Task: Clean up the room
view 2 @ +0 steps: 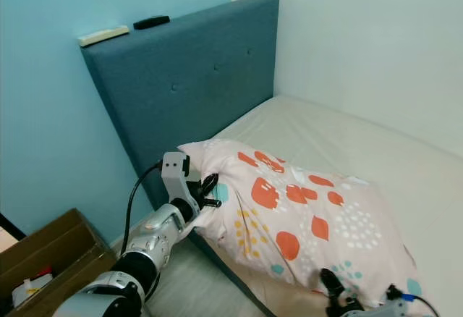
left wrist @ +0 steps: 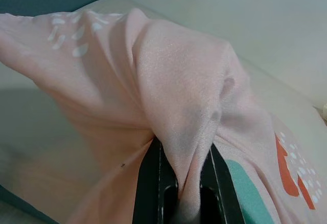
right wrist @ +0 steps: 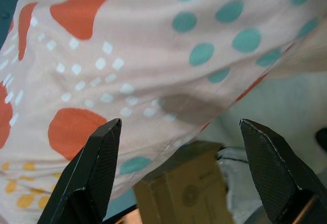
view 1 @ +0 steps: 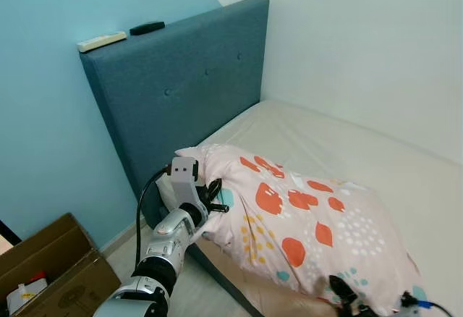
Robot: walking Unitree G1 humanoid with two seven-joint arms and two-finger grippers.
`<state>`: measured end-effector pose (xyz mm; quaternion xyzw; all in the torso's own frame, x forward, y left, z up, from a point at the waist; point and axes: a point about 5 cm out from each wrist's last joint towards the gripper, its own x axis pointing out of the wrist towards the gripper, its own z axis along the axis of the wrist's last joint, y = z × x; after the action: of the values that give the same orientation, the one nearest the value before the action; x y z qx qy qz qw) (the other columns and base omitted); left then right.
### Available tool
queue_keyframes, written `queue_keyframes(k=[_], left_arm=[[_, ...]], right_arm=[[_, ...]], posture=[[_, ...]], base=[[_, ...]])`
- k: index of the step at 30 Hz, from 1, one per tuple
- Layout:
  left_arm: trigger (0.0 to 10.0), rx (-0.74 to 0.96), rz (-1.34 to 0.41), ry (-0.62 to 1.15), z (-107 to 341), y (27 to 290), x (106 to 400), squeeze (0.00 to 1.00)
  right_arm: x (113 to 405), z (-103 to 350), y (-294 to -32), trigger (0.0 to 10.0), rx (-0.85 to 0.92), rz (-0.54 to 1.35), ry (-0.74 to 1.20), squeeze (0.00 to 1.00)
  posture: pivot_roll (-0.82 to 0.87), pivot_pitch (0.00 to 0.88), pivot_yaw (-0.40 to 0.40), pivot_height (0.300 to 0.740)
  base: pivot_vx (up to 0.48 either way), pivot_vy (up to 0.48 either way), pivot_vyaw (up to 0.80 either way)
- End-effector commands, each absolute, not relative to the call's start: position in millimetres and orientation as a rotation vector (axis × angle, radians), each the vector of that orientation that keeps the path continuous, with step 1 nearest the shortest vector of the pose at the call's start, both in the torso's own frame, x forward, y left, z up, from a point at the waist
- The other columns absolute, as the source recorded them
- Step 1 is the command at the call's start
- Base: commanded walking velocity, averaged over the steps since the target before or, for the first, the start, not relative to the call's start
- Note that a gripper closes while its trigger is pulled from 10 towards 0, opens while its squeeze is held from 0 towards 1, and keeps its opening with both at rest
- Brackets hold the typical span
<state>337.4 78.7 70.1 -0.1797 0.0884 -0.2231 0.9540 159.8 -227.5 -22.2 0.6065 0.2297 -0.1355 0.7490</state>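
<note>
- Two things sit on top of the blue headboard (view 1: 181, 85): a white remote (view 1: 101, 40) and a black remote (view 1: 147, 27); I think they may need to go somewhere else later.
- Down on the floor by the blue wall is a cardboard box (view 1: 54, 266) with some small things in it; I cannot tell what they are; that corner looks like it needs tidying too.
- Next comes the left end effector (left wrist: 185, 175); its two black fingers are squeezed together on a fold of the pillow (view 1: 304, 219), at the corner close to the headboard; the cloth bunches up between them.
- The pillow is pink with red spots, green dots and white marks; it lies on the bare mattress (view 1: 347, 143) near the edge of the bed, tilted, with one end close to the headboard; it does not look put in its place yet.
- Last is the right end effector (right wrist: 189, 170), down at the other end of the pillow; its fingers are wide apart and hold nothing; the pillow is just in front of them, but I cannot tell if they touch it.
- I think the job is still near the start; the pillow needs to be set straight at the head of the bed.
</note>
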Motion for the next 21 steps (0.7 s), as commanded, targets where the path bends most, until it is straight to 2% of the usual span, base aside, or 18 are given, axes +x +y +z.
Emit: queue_keyframes(k=[1,7,21], left_arm=[[10.0,-0.357,-0.467,0.123,84,79,344,0.00],[10.0,-0.363,-0.465,0.117,82,80,342,0.00],[10.0,-0.333,-0.471,0.098,85,92,341,0.00]], right_arm=[[160,-32,-213,10.0,1.406,-0.312,0.450,0.00],[162,-42,-214,10.0,1.403,-0.286,0.382,0.00],[196,-51,-215,10.0,1.414,-0.304,0.325,0.00]], posture=[[-0.09,0.033,0.001,0.740],[-0.08,0.047,0.019,0.740],[0.00,0.077,0.046,0.740]], base=[[0.000,0.000,0.00],[0.000,0.000,0.00],[0.000,0.000,0.00]])
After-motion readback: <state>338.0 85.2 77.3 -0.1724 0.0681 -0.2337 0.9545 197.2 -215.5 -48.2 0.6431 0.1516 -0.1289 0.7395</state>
